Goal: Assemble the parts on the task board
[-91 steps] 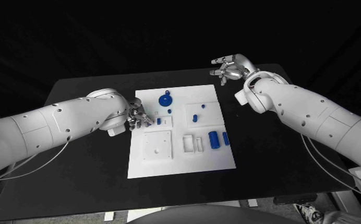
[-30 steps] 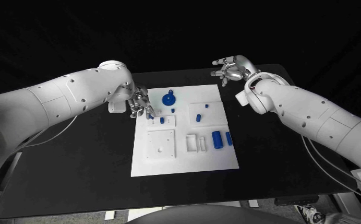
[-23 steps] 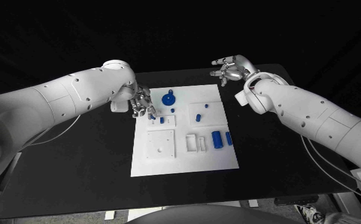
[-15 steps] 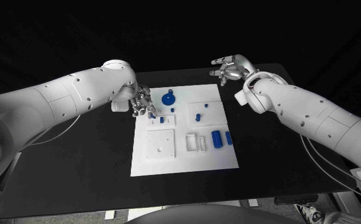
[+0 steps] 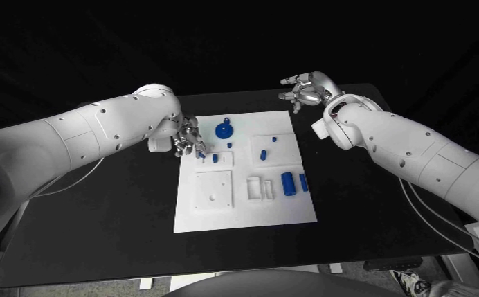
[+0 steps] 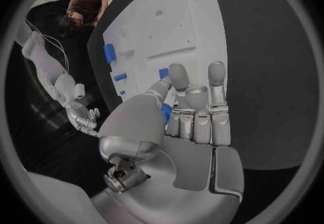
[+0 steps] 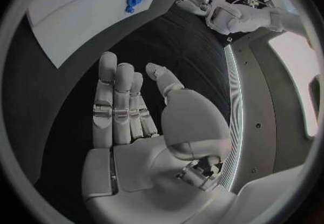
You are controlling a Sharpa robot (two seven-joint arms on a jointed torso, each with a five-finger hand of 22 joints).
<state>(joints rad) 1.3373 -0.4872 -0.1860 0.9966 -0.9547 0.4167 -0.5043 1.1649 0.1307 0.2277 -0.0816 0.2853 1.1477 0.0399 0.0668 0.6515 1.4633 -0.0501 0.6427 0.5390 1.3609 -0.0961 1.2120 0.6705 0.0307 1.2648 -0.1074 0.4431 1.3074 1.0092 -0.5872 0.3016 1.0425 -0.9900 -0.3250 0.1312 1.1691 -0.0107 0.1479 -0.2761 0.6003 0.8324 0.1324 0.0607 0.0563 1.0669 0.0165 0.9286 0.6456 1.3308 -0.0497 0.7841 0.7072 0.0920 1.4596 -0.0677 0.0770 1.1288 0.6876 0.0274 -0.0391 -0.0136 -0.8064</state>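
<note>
- Black surface (image 5: 120,207) carries the white task board (image 5: 244,210) at its middle.
- At the board's right edge, two blue cylinders (image 5: 286,183) lie side by side; smaller parts stand farther back, before a blue disc (image 5: 223,131) by the far edge.
- At the board's left edge, the left hand (image 5: 187,140) pinches a small blue part (image 6: 166,113) between thumb and fingers.
- Beyond the board's far right corner, the right hand (image 5: 304,91) hovers, fingers apart and empty.
- Judging by the loose pieces, most assembly remains.

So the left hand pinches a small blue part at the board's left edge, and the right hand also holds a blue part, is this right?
Not quite. The right hand holds nothing; the right wrist view shows its fingers apart and empty. The left hand does pinch a small blue part at the task board's left edge.
</note>
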